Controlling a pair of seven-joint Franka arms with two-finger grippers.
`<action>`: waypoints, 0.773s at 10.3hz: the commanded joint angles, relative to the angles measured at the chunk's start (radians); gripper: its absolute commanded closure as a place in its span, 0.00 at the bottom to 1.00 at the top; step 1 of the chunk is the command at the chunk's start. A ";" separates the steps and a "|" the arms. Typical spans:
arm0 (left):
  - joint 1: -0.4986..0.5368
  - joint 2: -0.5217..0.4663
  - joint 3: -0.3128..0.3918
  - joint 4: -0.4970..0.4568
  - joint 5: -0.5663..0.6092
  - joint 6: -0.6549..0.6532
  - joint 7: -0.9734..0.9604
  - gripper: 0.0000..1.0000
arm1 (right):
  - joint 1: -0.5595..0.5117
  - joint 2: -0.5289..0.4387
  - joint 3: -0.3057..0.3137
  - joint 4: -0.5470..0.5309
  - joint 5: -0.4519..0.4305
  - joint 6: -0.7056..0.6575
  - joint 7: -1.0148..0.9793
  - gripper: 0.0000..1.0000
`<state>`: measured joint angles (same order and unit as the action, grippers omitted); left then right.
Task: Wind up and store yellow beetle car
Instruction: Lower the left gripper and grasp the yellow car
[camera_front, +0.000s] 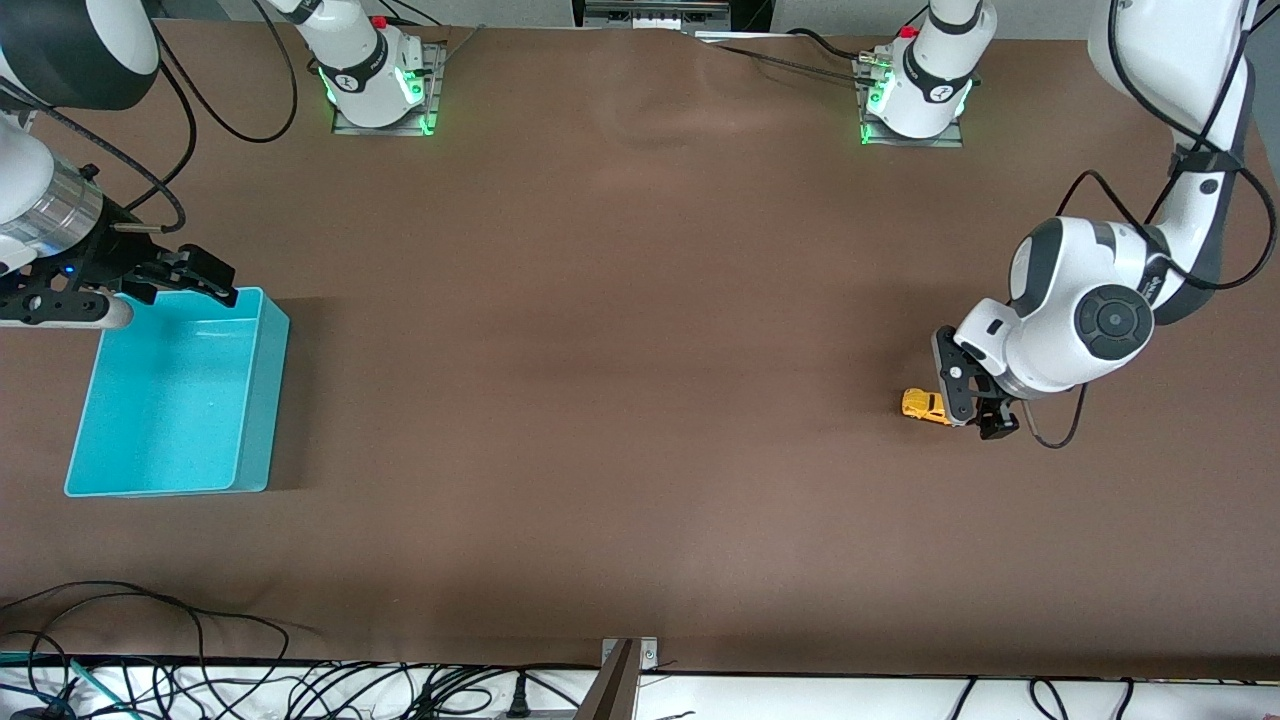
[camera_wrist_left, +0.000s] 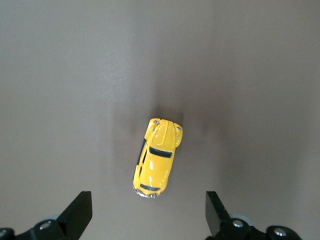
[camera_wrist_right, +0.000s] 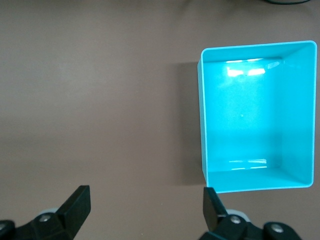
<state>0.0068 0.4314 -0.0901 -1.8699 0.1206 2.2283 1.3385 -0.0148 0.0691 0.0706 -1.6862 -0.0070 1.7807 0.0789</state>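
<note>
While the left gripper (camera_front: 975, 415) was moving well above the yellow beetle car (camera_front: 925, 406), fingers spread, nothing was held. Right gripper (camera_front: 205, 278) waited above the turquoise bin (camera_front: 262, 400) edge, fingers apart.

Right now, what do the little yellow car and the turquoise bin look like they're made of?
The yellow beetle car: glossy painted shell, with bright highlights on its rounded roof; die-cast metal or hard plastic, I can't tell which. Its bumper looks chrome-like. The turquoise bin: smooth moulded plastic, judging by its thin even walls and the lamp reflections on its floor.
</note>
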 joint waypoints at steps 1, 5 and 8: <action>0.010 0.020 -0.003 -0.046 0.028 0.071 0.060 0.00 | -0.005 -0.008 0.000 -0.004 0.001 0.000 -0.016 0.00; 0.048 0.093 -0.005 -0.093 0.025 0.217 0.145 0.00 | -0.005 -0.006 0.000 -0.006 0.001 -0.006 -0.042 0.00; 0.052 0.109 -0.007 -0.106 0.024 0.221 0.148 0.14 | -0.007 0.000 0.000 -0.006 0.001 -0.004 -0.054 0.00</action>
<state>0.0525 0.5459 -0.0896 -1.9637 0.1211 2.4360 1.4726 -0.0151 0.0703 0.0695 -1.6874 -0.0070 1.7797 0.0462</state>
